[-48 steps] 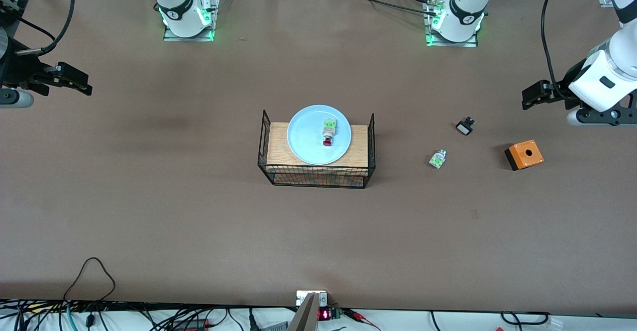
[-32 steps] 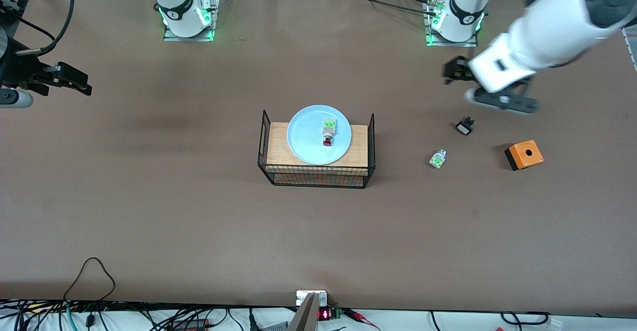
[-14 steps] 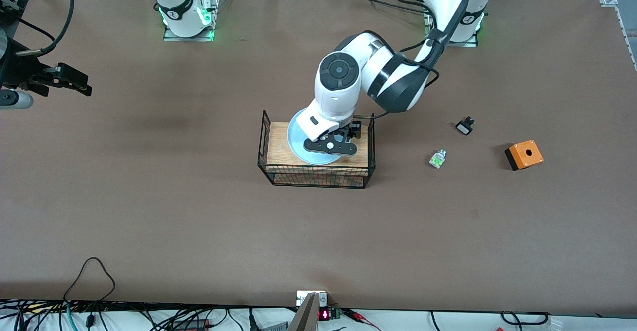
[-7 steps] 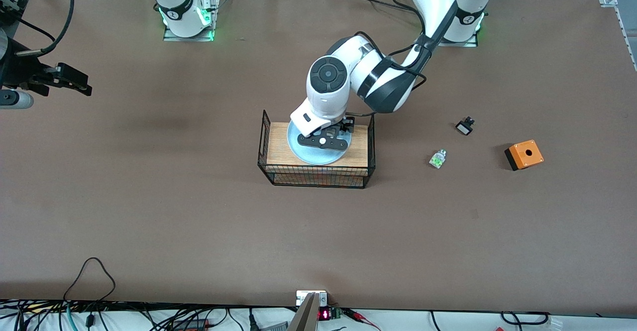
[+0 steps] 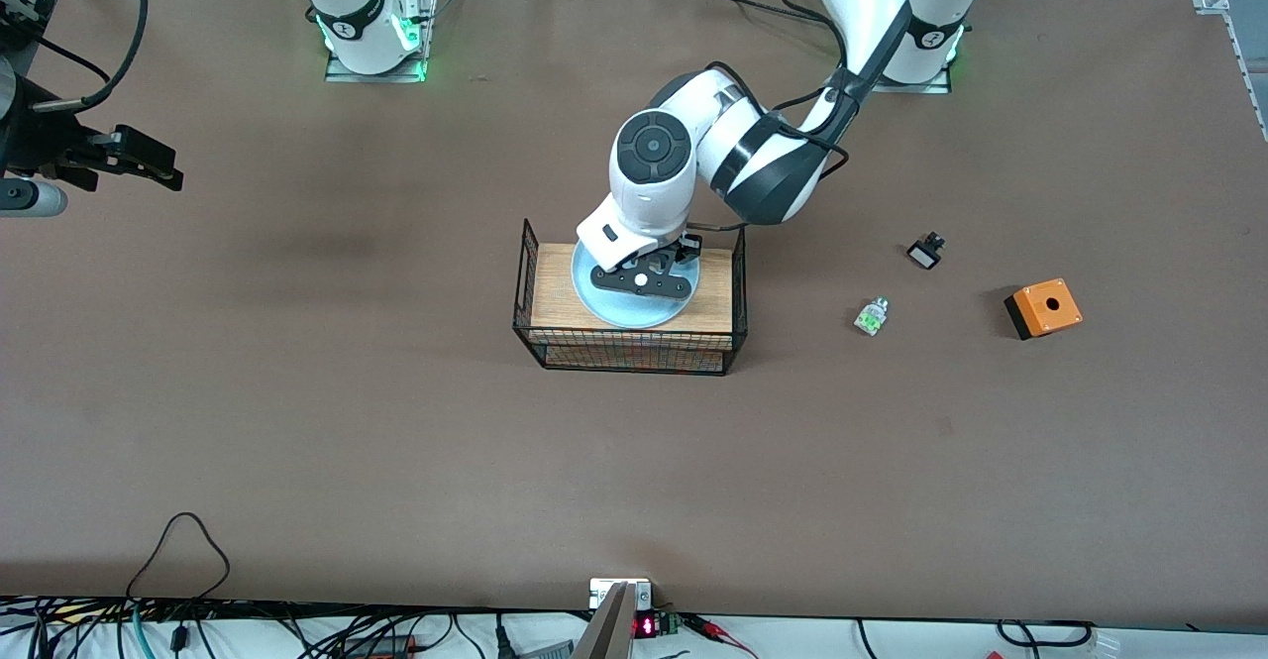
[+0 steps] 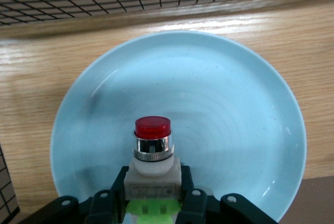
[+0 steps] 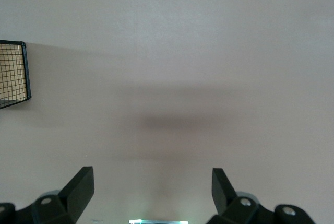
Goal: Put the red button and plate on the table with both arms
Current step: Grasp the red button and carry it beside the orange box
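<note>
Listing what we find at this moment.

- **Red button (image 6: 152,151):** it lies on its side on the plate (image 6: 235,104), which sits on the wooden rack (image 5: 555,292) in the middle of the front frame. Both are off the surface (image 5: 396,441).
- **Left gripper (image 6: 152,205):** it is down over the plate. Its jaws are narrow and appear pressed on either side of the button's whitish body, so we judge it gripped.
- **Key relation:** the button's long axis runs straight out from the jaws, red cap leading and green end between them. The grip therefore crosses the short width. A straight lift should clear the rim.
- **Right gripper (image 7: 151,187):** it waits at mid-height on the front frame's edge, at the right arm's end, over bare surface with its jaws wide.
</note>
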Controlling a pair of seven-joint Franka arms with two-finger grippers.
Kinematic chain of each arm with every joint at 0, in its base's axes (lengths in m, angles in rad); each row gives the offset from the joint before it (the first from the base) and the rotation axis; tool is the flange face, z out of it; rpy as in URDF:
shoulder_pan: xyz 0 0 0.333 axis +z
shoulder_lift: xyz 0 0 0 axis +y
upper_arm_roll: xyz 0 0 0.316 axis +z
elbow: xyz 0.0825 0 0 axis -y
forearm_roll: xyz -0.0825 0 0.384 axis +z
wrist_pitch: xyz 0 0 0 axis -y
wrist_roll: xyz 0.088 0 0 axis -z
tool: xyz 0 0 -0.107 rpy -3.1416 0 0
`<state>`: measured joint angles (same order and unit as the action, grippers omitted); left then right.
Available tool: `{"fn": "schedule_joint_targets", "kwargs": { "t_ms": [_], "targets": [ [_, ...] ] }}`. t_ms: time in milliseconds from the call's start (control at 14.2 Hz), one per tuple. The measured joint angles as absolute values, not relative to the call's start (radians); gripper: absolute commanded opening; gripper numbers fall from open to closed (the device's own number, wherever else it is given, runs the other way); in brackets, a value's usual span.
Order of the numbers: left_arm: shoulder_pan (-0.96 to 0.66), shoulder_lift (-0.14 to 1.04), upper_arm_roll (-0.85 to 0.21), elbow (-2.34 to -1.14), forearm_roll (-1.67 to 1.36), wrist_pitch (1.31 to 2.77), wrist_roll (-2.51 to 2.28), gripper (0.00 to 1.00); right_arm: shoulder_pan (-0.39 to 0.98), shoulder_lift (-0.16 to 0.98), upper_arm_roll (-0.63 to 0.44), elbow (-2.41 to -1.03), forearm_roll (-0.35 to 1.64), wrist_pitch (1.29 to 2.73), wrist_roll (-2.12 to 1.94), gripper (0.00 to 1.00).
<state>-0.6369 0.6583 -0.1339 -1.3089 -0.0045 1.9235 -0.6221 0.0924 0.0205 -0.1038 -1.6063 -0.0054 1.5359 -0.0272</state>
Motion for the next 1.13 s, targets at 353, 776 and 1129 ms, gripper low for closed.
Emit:
{"fn": "schedule_joint_targets", "kwargs": {
  "t_ms": [353, 776, 1129],
  "targets": [
    [-0.571, 0.503, -0.128, -1.290, -0.002, 1.750, -0.615, 0.18, 0.093, 0.020, -0.104, -1.606, -0.005, 1.536, -0.027, 1.00],
    [-0.340, 0.409, -0.096, -1.312, 0.005, 1.480, -0.296, 0.22, 0.098, 0.020, -0.093, -1.606, -0.005, 1.531, -0.027, 1.00],
    [-0.239, 0.417, 0.065, -1.476, 0.005, 1.552, 0.068, 0.23, 0.178, 0.021, -0.089, -1.606, 0.060, 1.524, 0.233, 1.00]
  ]
}}
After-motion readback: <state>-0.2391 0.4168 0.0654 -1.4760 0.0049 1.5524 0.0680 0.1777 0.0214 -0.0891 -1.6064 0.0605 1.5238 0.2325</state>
